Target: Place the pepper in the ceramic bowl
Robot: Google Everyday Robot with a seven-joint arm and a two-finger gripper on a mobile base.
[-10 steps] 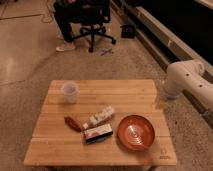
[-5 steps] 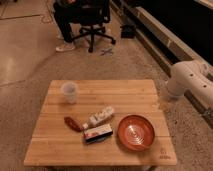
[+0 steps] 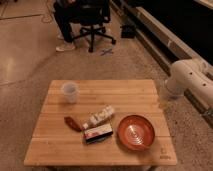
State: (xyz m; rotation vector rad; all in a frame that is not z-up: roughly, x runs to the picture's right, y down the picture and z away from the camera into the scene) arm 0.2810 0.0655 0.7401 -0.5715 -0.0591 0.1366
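Speckled stone floor surrounds a low wooden table (image 3: 125,92), and behind it a person sits on a black office chair (image 3: 93,19) near a blue cross mark (image 3: 106,51) on the floor.

Compared with the frames from one second and half a second before, almost nothing differs. The white robot arm (image 3: 187,82) stands at the same place beside the right edge of the table (if it shifted, it is only very slightly), and every thing on the table lies where it was.

The tool shows only faintly in this view; it is at the end of the arm, at the right side. It is partly open, and the pepper is not in it.

The ceramic bowl (image 3: 136,132) sits on the front right part of the table, and its inside shows only the glossy concentric rings. The translucent plastic cup (image 3: 70,92) stands upright at the back left; I cannot tell what is in it.

The pepper (image 3: 72,123) lies on the bare wood at the front left, well apart from the bowl. Between them are a small white bottle (image 3: 100,116) lying on its side and, just in front of it, a red-and-white box (image 3: 98,133).
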